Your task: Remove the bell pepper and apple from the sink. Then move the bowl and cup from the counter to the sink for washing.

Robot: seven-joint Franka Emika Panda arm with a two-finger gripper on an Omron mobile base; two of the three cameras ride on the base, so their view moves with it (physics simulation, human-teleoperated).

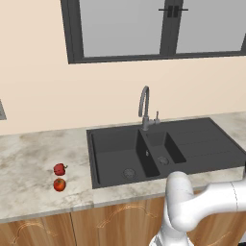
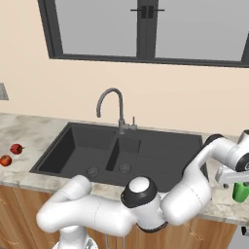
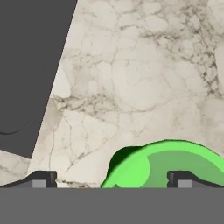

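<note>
Cup, small bright green tapered tumbler (image 3: 164,164), directly under the tool (image 3: 111,178), sat off-centre toward one fingertip (image 3: 181,178) in the hand view. Tool spread wide, nothing pinched; other fingertip (image 3: 39,178) over bare stone. Needs a sideways shift to centre before closing, judging from that offset. Open rim facing the camera, so upright, long axis running along the approach line. Straight descent looks workable after centring.

Cup location: on the light beige-grey marbled stone desk (image 3: 131,65), right of the dark charcoal double-basin sink (image 2: 121,151), near the front edge. Visible in the right base view as a green patch (image 2: 240,191) just below the white wrist. Edge of the sink slab near the cup in the hand view, not touching.

Cup appearance: glossy, uniform green, no handle, lighter inside wall, darker shadow at one rim side. Smooth sides, likely slippery; firm squeeze advisable.

Farther out: both basins bare. Small deep-red stemmed bell pepper (image 1: 59,168) and round orange-red apple (image 1: 59,184) already on the desk left of the sink, just beside each other. First half of the task looks done.
</note>
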